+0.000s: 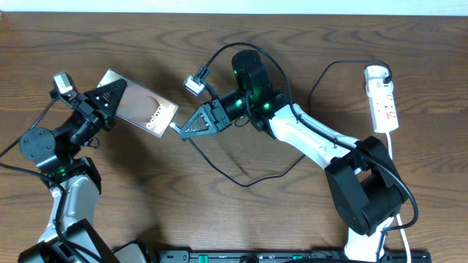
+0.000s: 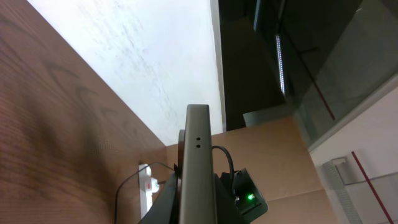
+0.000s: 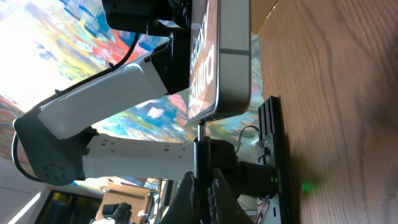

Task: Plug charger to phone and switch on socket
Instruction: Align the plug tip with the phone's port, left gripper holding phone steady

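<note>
A brown wood-grain worktop [image 1: 241,44] fills the overhead view, with a thin strip of pale wall beyond its far edge and a black rail [image 1: 292,256] along the near edge. In the left half, toward the far edge, the flat dark smartphone with white lettering and a brownish oval [image 1: 142,109] is held at a slant. The left gripper [image 1: 111,96] has its jaws clamped on the phone's end nearer the left edge, and the right wrist view shows a gap between phone and wood. The right gripper [image 1: 183,128], jaws closed on the slim plug tip of the thin black charger cable [image 1: 248,183], holds that tip against the phone's other short edge [image 3: 200,127]. Whether it is seated I cannot tell. The cable loops across the middle of the worktop toward the narrow white power strip with red marks [image 1: 382,98], which lies close to the far right corner, its white cord [image 1: 393,150] trailing toward the near edge. Behind the arms the right wrist view catches a brightly painted backdrop and a green glint on the wood [image 3: 306,186].
</note>
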`<state>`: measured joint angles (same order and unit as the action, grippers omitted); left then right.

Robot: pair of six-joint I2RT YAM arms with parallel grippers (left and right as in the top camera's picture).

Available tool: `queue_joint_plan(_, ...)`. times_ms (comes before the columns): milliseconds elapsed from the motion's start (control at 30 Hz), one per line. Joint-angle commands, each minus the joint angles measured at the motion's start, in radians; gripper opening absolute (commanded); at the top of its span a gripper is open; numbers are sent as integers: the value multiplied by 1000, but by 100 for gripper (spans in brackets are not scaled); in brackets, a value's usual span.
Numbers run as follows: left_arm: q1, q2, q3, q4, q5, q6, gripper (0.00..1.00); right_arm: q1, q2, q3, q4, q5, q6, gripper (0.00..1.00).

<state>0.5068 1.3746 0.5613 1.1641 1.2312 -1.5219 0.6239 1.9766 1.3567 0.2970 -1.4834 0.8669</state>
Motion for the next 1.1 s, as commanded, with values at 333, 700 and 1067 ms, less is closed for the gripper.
queue_joint_plan(333,-3,-10,14,12,29,-11,7,0,0,8,3,12,8,1)
queue_joint_plan(700,-10,-10,14,12,40,-22,7,0,0,8,3,15,8,1)
queue_joint_plan(1067,-48,-10,14,13,33,-21,7,0,0,8,3,10,8,1)
